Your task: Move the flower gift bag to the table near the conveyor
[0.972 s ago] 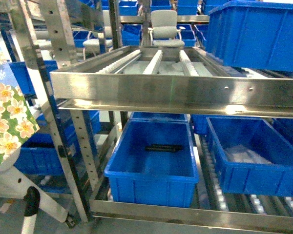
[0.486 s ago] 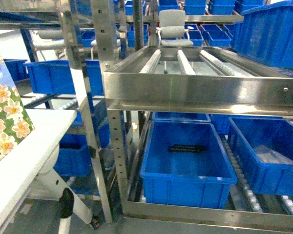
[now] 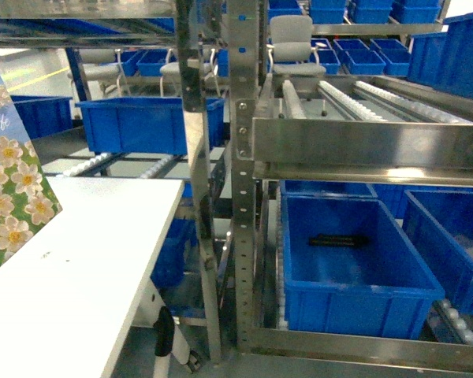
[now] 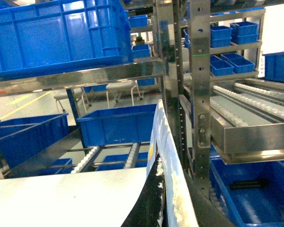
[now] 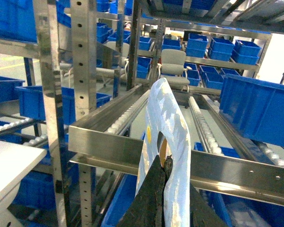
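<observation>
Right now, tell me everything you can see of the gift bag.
The gift bag shows at the head view's left edge, cropped: glossy paper, blue above, green below, with white blossoms and the word "life". Its lower part overlaps the white table; whether it rests there is unclear. Both wrist views show a pale blue edge in dark fingers.

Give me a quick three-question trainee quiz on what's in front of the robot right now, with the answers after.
1. True or false: the flower gift bag lies flat inside a blue bin.
2. What lies in the blue bin below the conveyor? A) a long black object B) a white cup C) nothing
3. Fill in: the top of the table is ___ in colour.

Key: 1 false; 2 A; 3 white.
</observation>
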Motion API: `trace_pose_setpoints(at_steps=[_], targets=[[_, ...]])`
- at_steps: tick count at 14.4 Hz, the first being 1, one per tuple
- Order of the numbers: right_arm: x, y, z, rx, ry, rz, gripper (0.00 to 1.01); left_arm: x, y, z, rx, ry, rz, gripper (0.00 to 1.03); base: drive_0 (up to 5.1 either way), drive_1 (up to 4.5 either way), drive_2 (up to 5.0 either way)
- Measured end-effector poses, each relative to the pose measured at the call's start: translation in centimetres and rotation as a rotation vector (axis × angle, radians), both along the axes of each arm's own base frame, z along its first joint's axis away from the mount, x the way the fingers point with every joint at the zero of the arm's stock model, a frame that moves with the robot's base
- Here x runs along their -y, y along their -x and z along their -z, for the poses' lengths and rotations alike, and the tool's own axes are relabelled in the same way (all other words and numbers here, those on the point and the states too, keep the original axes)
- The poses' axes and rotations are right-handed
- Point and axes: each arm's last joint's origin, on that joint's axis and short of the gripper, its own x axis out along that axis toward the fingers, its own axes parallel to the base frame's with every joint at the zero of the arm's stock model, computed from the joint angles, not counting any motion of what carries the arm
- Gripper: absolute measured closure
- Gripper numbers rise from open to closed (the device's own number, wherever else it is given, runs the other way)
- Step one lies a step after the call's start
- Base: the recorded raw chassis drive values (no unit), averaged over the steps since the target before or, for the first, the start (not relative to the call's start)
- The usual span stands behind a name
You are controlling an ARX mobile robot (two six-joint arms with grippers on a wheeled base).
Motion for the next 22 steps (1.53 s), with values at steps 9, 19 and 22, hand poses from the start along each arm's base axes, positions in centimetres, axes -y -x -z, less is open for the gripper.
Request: trace_pose_setpoints(at_steps=[9, 19, 22], targets=[[0.00, 0.00, 0.00, 0.000, 0.000, 0.000, 0.99, 0.00, 0.01, -0.03, 0.002, 0.001, 0.000, 1.01, -5.1, 2.37, 2.4], [0.00, 0.00, 0.02, -0.002, 0.000, 0.000, 0.99, 0.00, 0.00, 0.01, -0.001, 0.000, 0.000, 1.01, -5.0, 2.47, 2.5], [0.00, 0.00, -0.01, 0.001, 0.000, 0.000, 0.99, 0.00, 0.00, 0.01, -0.001, 0.000, -0.001, 1.01, -5.0, 2.48, 2.5]])
